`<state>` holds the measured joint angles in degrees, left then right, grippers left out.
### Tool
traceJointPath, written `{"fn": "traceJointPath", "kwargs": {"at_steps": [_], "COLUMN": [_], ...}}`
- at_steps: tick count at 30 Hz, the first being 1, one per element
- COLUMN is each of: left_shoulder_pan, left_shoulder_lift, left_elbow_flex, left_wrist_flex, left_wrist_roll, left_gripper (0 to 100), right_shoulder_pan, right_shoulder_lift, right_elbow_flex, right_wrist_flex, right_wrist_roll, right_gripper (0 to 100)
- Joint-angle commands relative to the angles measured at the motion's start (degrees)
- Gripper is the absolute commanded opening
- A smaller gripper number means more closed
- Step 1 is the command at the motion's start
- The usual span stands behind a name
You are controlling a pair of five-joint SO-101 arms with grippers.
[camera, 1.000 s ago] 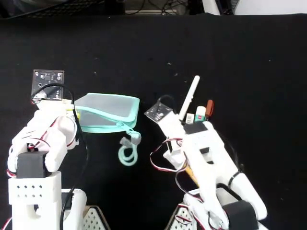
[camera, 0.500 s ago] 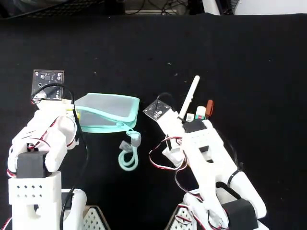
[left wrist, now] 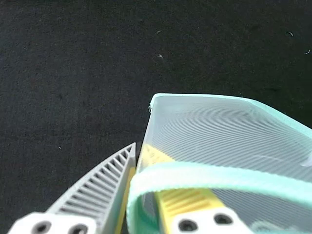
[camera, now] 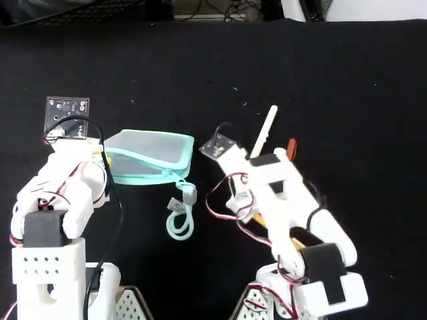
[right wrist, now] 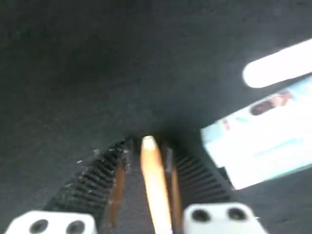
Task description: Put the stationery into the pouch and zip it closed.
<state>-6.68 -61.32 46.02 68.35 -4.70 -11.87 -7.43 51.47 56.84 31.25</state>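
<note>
Pencil lies lengthwise between the closing fingers of the right gripper, its pale end pointing out past the fingertips over the black table. The left gripper pinches the rim of the mint-edged pouch, one finger inside and one outside. The pouch lies crosswise between the arms, its mouth gaping. Farther off, a white pen slants away beside the right arm.

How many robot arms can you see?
2. The left arm is by the teal pouch, left gripper pinching its edge. The right arm is beside it, right gripper closing around a pencil near the white pen.
</note>
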Motion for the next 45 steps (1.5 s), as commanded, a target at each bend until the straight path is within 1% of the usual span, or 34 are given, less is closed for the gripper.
{"fn": "traceJointPath", "kwargs": {"at_steps": [1,4,7,13,16,17,21,22,28,32,37,45], "left_shoulder_pan": [-0.2,-0.2,-0.2,-0.2,-0.2,-0.2,-0.2,-0.2,-0.2,-0.2,-0.2,-0.2], "left_shoulder_lift": [0.2,0.2,0.2,0.2,0.2,0.2,0.2,0.2,0.2,0.2,0.2,0.2], "left_elbow_flex": [-0.1,-0.2,-0.2,-0.1,0.0,0.0,-0.1,-0.1,0.0,0.0,0.0,0.0], "left_wrist_flex": [-1.1,-1.1,-1.1,-1.1,-1.1,-1.1,-1.1,-1.1,-1.1,-1.1,-1.1,-1.1], "left_wrist_roll": [0.6,0.6,0.6,0.6,0.6,0.6,0.6,0.6,0.6,0.6,0.6,0.6], "left_gripper": [3,3,3,3,3,3,3,3,3,3,3,3], "right_shoulder_pan": [1.1,1.1,1.1,0.9,0.8,0.8,0.8,0.7,0.7,0.7,0.9,1.1], "right_shoulder_lift": [1.5,0.6,-3.9,-19.2,-22.8,-22.8,-21.0,-20.5,-18.2,-16.1,-11.6,-5.5], "right_elbow_flex": [-0.9,-0.4,0.7,0.7,1.4,1.5,3.2,3.4,3.7,3.5,3.8,3.6], "right_wrist_flex": [-2.0,-1.9,-1.0,6.2,9.3,10.1,10.5,10.3,9.3,9.1,5.9,3.2], "right_wrist_roll": [0.5,0.5,0.5,0.1,0.1,0.1,0.4,0.4,0.5,0.6,2.1,2.1], "right_gripper": [1.9,1.1,1.2,1.3,1.8,3.2,16.7,17.5,12.6,12.3,12.3,12.3]}}
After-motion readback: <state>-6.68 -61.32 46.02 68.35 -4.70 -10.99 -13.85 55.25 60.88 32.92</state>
